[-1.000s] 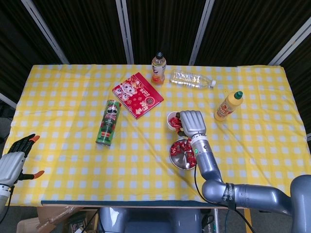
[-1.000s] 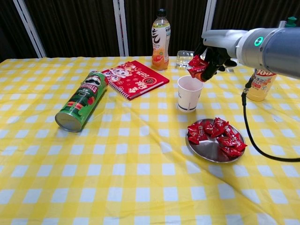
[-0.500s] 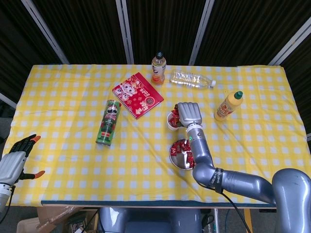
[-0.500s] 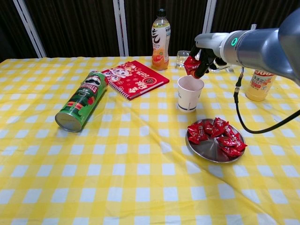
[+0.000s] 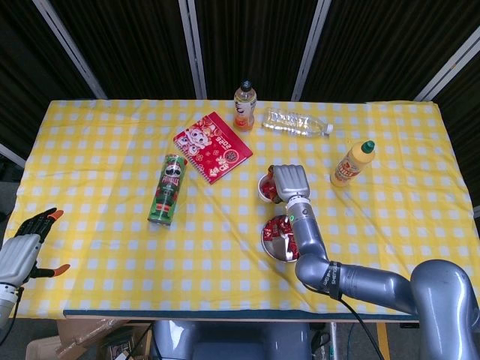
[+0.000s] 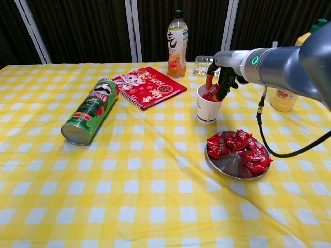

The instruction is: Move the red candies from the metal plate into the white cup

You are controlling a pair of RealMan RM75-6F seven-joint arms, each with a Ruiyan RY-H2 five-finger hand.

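Candy (image 6: 208,96) sits in the white cup (image 6: 208,110) beneath the right hand (image 6: 220,76).

R hand (image 6: 220,82) fingers down, L hand (image 5: 19,253) spread

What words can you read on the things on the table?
"Pringles": on the green can lying on its side.
"2025": on the red notebook, blurry, so not certain.
Orange drink bottle: label too small to read.
Yellow bottle: red label too blurred to read.
Red candies: wrapper print too small to read.
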